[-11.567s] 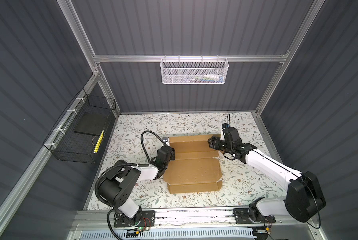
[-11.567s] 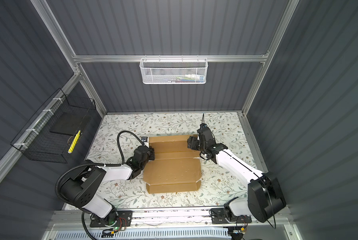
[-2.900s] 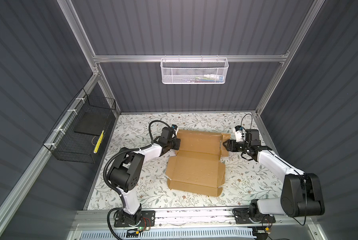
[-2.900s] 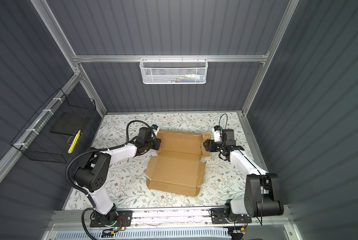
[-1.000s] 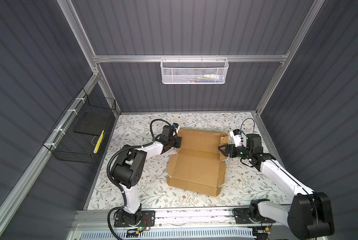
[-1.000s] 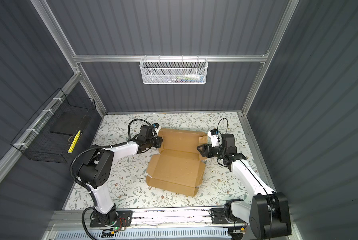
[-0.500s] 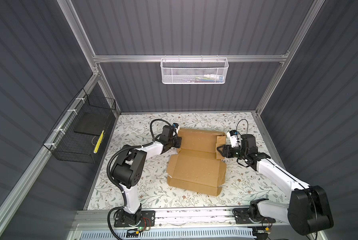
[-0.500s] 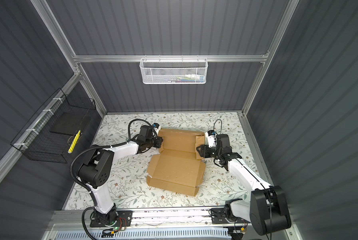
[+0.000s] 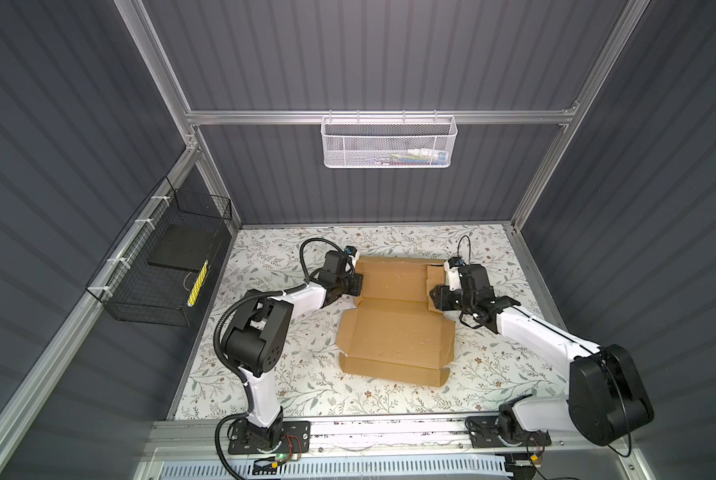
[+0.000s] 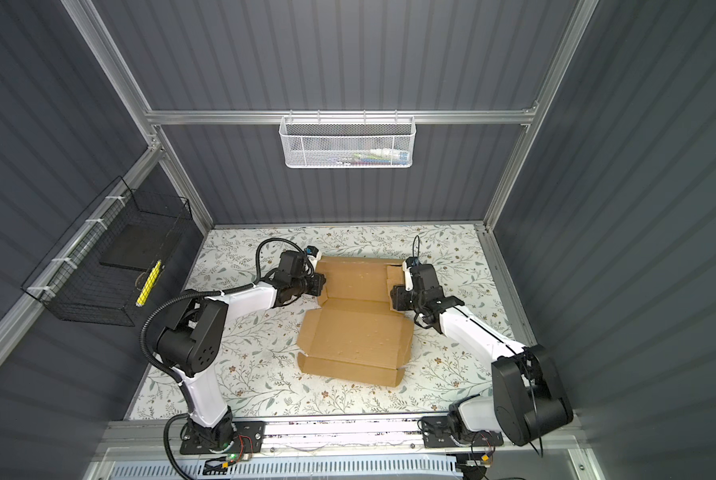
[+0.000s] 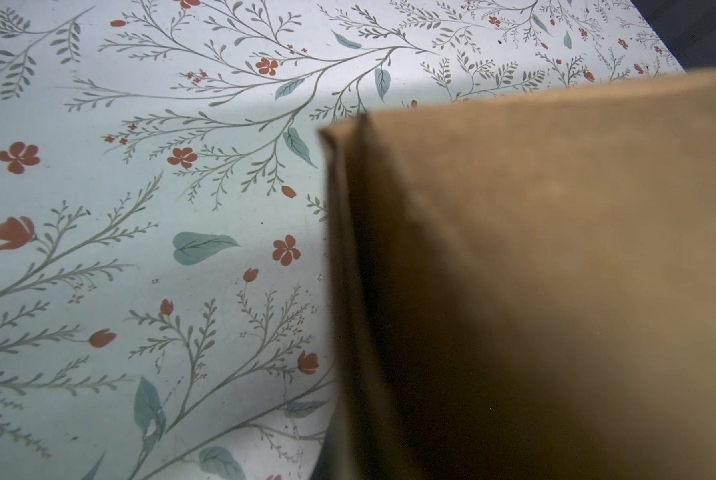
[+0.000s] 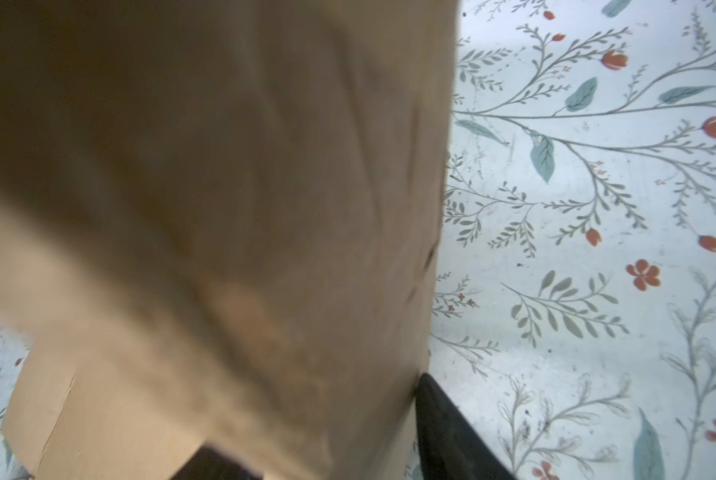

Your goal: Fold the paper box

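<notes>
The paper box, a brown die-cut cardboard sheet, lies mostly flat on the floral table in both top views. My left gripper is shut on the left edge of its far panel; the cardboard fills much of the left wrist view and hides the fingers. My right gripper is at the right edge of the far panel. The right side flap stands tilted inward. It lies between the parted jaws, against one dark finger.
A black wire basket hangs on the left wall and a white mesh basket on the back wall. The floral table is walled on three sides, and the arms' mounting rail runs along its front.
My right gripper has moved left into the box's right edge, tipping the side flap up and inward, and its jaws have narrowed. The left arm has moved toward the back wall.
</notes>
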Tool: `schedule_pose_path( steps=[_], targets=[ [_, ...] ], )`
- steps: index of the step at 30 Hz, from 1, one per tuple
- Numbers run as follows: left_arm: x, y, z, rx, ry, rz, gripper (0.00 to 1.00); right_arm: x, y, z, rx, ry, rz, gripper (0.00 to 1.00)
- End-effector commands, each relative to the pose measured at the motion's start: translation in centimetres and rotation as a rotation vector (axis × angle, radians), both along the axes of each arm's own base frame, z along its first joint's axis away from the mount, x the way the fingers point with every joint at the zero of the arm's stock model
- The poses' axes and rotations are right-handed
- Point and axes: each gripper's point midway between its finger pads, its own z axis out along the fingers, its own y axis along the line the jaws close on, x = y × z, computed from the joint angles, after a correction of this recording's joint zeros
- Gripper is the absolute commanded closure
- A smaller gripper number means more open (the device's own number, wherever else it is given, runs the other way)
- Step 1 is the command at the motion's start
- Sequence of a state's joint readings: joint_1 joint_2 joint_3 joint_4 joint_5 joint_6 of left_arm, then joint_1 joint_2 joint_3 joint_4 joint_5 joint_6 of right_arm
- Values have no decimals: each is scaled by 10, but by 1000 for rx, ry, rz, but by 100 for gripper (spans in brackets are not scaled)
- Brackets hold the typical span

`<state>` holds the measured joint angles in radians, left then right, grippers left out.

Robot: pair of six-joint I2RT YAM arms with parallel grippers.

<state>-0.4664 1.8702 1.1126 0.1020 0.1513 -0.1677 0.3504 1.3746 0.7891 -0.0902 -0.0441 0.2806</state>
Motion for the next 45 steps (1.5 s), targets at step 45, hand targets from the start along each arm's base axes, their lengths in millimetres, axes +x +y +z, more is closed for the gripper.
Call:
schedule_pose_path(
  steps=[45],
  targets=[
    [-38, 20, -42, 204, 177, 69, 100, 14, -23, -44, -224, 95, -296, 76]
  ],
)
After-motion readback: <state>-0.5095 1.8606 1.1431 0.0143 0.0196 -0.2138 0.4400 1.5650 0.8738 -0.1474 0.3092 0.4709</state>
